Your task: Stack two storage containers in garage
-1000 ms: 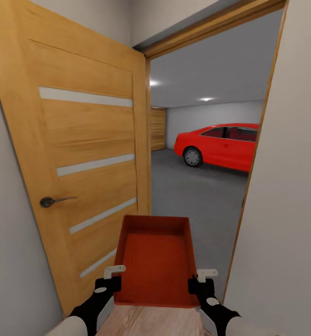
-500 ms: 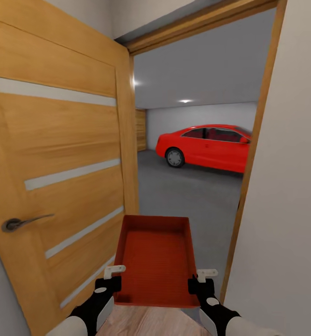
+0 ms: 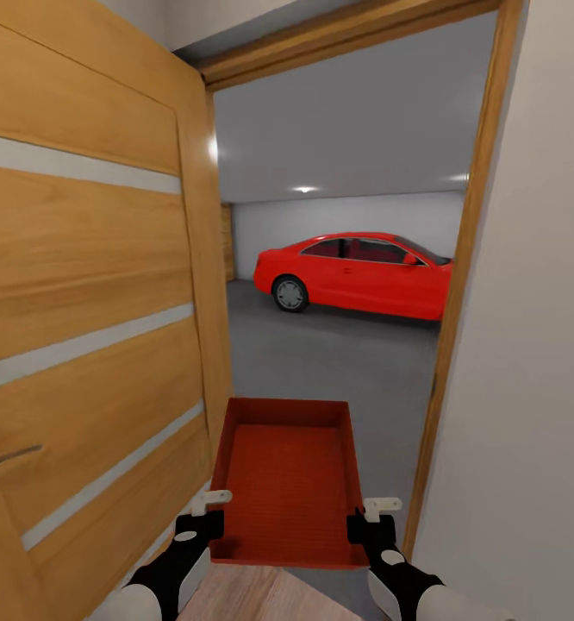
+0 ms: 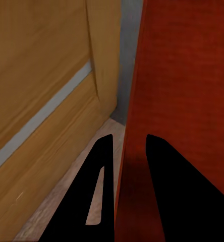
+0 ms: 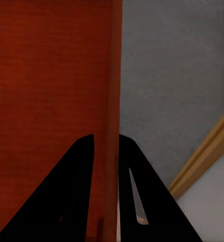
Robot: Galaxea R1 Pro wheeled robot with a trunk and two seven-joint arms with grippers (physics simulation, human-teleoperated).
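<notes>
One orange-red storage container (image 3: 289,479) is held level in front of me, at the doorway into the garage. My left gripper (image 3: 205,524) is shut on its left wall near the close corner, and my right gripper (image 3: 366,526) is shut on its right wall. In the left wrist view the black fingers (image 4: 104,181) straddle the thin red wall (image 4: 134,151). The right wrist view shows the same grip, with fingers (image 5: 76,191) on either side of the wall (image 5: 112,141). Beyond the doorway lies the garage's dark grey floor (image 3: 339,358).
An open wooden door (image 3: 89,345) with pale stripes stands close at the left. The wooden door frame (image 3: 446,345) and a cream wall (image 3: 528,345) bound the right side. A shiny red car (image 3: 356,274) is parked across the garage. Light wood planks (image 3: 261,604) lie underfoot.
The whole view has advanced toward the doorway and swung a little: the door looms larger at the left and the car has shifted left. Both grippers hold the container as before.
</notes>
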